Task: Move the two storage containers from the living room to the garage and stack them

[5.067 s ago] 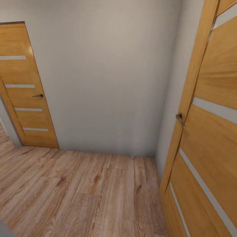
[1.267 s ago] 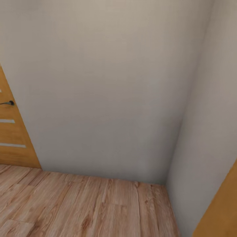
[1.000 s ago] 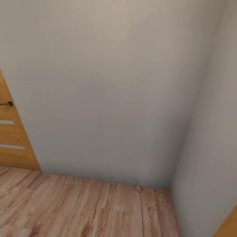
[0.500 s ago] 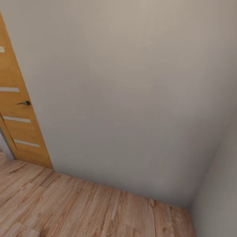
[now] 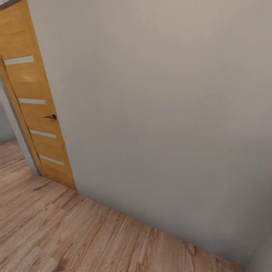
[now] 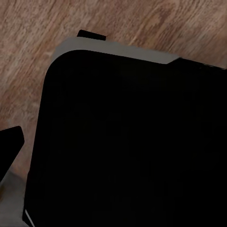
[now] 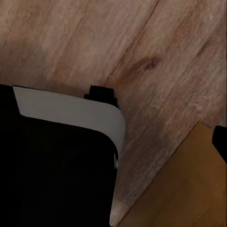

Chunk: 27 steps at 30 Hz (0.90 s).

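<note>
The two storage containers are out of view, and so is the garage. In the head view I face a plain pale wall point(image 5: 158, 113) over light wood-plank flooring point(image 5: 75, 234). In the left wrist view a dark fingertip point(image 6: 9, 144) juts in at the picture's edge beside my black, grey-rimmed base point(image 6: 132, 142). The right wrist view has a similar dark tip point(image 7: 220, 142) at its edge, above wood planks and my base point(image 7: 56, 175). Nothing is seen held by either gripper.
An orange wooden door point(image 5: 34, 105) with pale stripes and a dark handle point(image 5: 50, 117) stands at the left, with an opening beside it. An orange wooden panel point(image 7: 184, 189) lies close by my right side. The wall is near ahead.
The head view has swung left: the left door has come further into the picture, and the right-hand door and corner have slid out. That is camera motion.
</note>
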{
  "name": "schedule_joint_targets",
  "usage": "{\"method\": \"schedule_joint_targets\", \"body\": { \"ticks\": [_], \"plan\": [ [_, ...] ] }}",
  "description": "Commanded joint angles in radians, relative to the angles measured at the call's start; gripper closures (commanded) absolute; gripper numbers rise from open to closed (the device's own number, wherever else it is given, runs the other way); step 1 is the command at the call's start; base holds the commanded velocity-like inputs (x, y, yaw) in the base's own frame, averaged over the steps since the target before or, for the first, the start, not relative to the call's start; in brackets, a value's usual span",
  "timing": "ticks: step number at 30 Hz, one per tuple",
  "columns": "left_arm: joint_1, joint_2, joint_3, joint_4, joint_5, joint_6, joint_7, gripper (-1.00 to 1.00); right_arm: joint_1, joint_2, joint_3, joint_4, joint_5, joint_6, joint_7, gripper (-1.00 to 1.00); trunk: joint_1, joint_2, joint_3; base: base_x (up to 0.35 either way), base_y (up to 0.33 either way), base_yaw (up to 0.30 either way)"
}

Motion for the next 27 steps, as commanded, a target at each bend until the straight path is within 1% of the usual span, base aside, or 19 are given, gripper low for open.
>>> {"method": "schedule_joint_targets", "body": {
  "ticks": [1, 2, 4, 6, 7, 8, 10, 11, 13, 15, 16, 21, 27],
  "plan": [
    [0.000, 0.000, 0.003, 0.000, 0.004, -0.002, 0.000, -1.00, -0.001, 0.003, 0.009, 0.001, -0.008, -0.002, -0.025, -1.00, 0.000, -0.001, -0.001, 0.002, 0.000, 0.299],
    [0.000, 0.000, 0.003, 0.000, 0.005, -0.002, 0.000, -1.00, -0.001, 0.004, 0.009, 0.001, -0.007, -0.003, -0.041, -1.00, 0.000, -0.001, -0.001, 0.002, 0.000, 0.300],
    [0.000, 0.000, 0.003, 0.000, 0.006, -0.002, 0.001, -1.00, -0.001, 0.009, 0.009, 0.000, -0.002, -0.014, -0.109, -1.00, 0.000, -0.001, -0.001, 0.001, 0.000, 0.300],
    [0.000, 0.000, 0.003, 0.000, 0.008, -0.002, 0.000, -1.00, -0.001, 0.013, 0.009, 0.000, 0.001, -0.032, -0.133, -1.00, 0.000, -0.001, -0.001, 0.000, 0.000, 0.300],
    [0.000, 0.000, 0.003, 0.000, 0.014, -0.002, 0.000, -1.00, -0.001, 0.013, 0.009, 0.000, -0.002, -0.062, -0.150, -1.00, 0.000, -0.001, -0.001, 0.000, 0.000, 0.300],
    [0.000, 0.000, 0.003, 0.001, 0.016, -0.002, 0.000, -1.00, -0.001, 0.012, 0.008, 0.000, -0.003, -0.076, -0.157, -1.00, 0.000, -0.001, -0.001, 0.000, 0.000, 0.300],
    [0.000, 0.001, 0.003, 0.001, 0.032, -0.002, 0.001, -1.00, -0.001, 0.008, 0.007, 0.000, -0.008, -0.121, -0.174, -1.00, 0.000, -0.001, -0.001, 0.000, 0.000, 0.300],
    [0.000, 0.002, 0.003, 0.001, 0.044, -0.002, 0.001, -1.00, -0.001, 0.006, 0.007, 0.001, -0.009, -0.134, -0.176, -1.00, 0.000, -0.001, -0.001, 0.000, 0.000, 0.300],
    [0.000, 0.008, 0.003, 0.001, 0.083, -0.002, 0.001, -1.00, -0.001, 0.003, 0.007, 0.002, -0.010, -0.148, -0.174, -1.00, 0.000, -0.001, -0.001, 0.000, 0.000, 0.300],
    [0.000, 0.009, 0.002, 0.001, 0.106, -0.002, 0.001, -1.00, -0.001, 0.003, 0.007, 0.002, -0.010, -0.152, -0.173, -1.00, 0.000, -0.001, -0.001, 0.000, 0.000, 0.300],
    [0.000, 0.011, 0.002, 0.002, 0.133, -0.002, 0.001, -1.00, -0.001, 0.002, 0.007, 0.002, -0.011, -0.155, -0.173, -1.00, 0.000, -0.001, -0.001, 0.000, 0.000, 0.300],
    [0.000, 0.012, 0.000, 0.003, 0.160, -0.003, 0.000, -1.00, -0.001, 0.003, 0.007, 0.002, -0.012, -0.153, -0.173, -1.00, 0.000, -0.001, -0.001, 0.000, 0.000, 0.300],
    [0.000, 0.011, 0.000, 0.002, 0.164, -0.003, 0.000, -1.00, -0.001, 0.002, 0.007, 0.003, -0.012, -0.150, -0.173, -1.00, 0.000, -0.001, -0.001, 0.000, 0.000, 0.300]
  ]
}}
